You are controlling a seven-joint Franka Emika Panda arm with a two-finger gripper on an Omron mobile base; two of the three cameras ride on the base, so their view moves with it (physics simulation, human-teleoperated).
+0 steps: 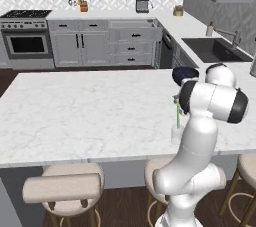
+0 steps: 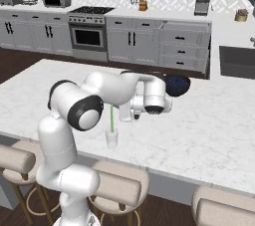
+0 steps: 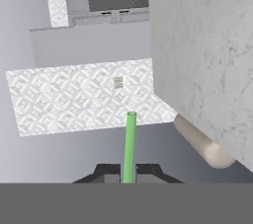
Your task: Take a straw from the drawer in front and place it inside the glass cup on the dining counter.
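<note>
A white robot arm bends over a long white marble desk in a rendered kitchen, with beige padded stools tucked under its near edge. A small clear glass cup stands on the desk close to that near edge, and a thin light-green straw rises upright out of it. In the left base view the straw and cup sit just beside the arm's white body, which covers part of the cup.

In the hand view the pincer is nearly closed – its two dark fingertips press against either side of the straw, which runs straight away from the camera. Beyond it lie the marble desk's surface and the rounded edge of a stool (the view is rolled sideways, so these appear on end).

A dark blue bowl rests on the desk farther in from the near edge, behind the arm's wrist. Grey cabinets, an oven and a coffee machine line the back wall.
</note>
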